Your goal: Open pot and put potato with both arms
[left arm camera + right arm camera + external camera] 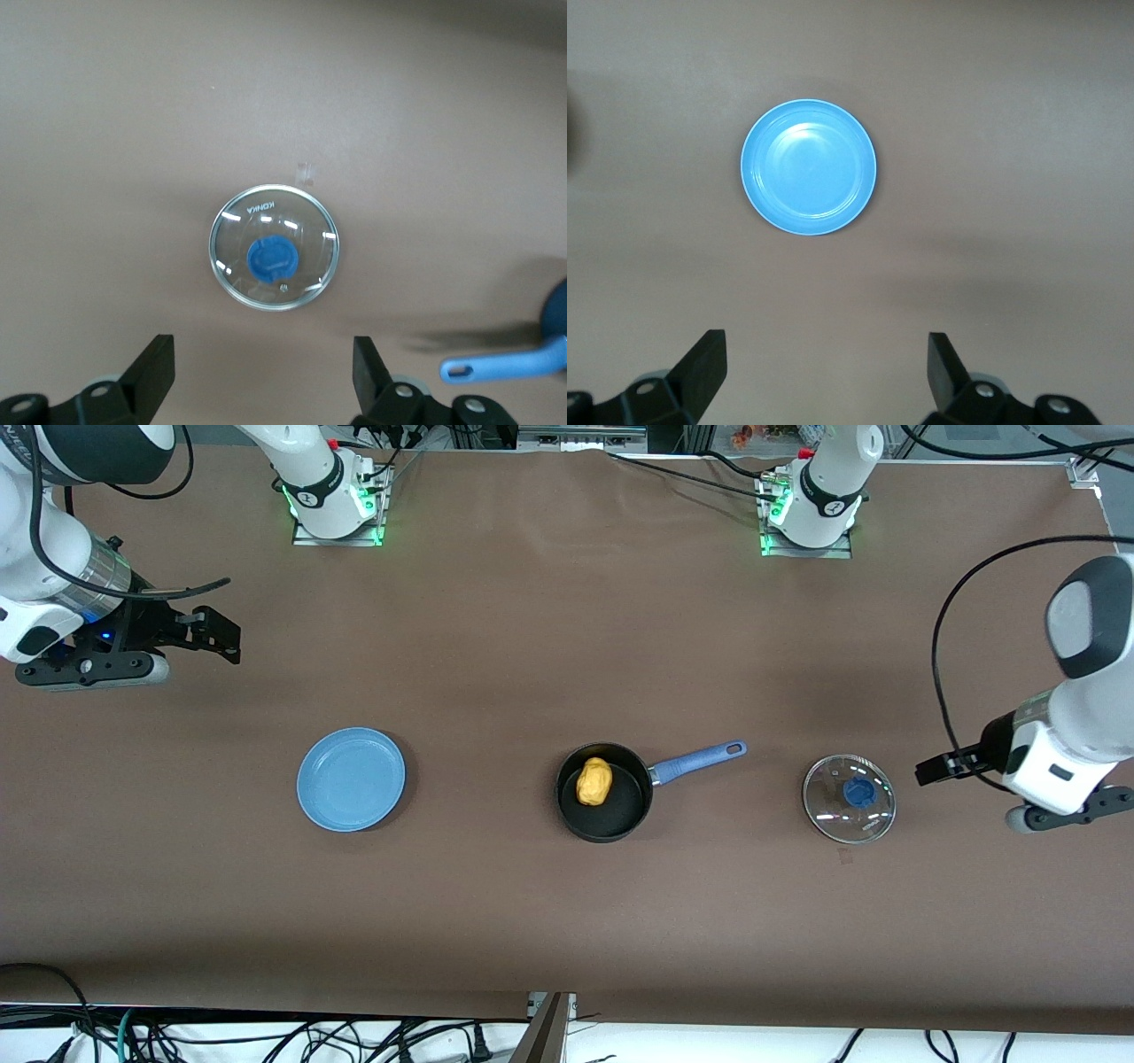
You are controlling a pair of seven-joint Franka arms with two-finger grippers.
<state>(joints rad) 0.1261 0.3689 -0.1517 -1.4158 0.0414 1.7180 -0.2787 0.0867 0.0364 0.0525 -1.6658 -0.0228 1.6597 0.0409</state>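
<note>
Finding: the task appears essentially complete. The potato (594, 781) lies inside the open pot (603, 794), a black saucepan with a blue handle, near the middle of the table (532, 646). Its glass lid (849, 798) rests flat on the table, knob up, well apart from the pot toward the left arm's end.

The left gripper (263, 372) stands wide and empty in the air just beside the lid, off its edge toward the left arm's end of the table. The right gripper (826, 367) is likewise wide and empty, waiting over bare table toward the right arm's end; the blue plate (351, 779) lies bare.

Judgement: no placing step remains; the next move calls only for drawing both arms clear, unless the lid is to go back on.

Markings: the lid glass bears printed lettering, seemingly "KONKA"; reading uncertain.
</note>
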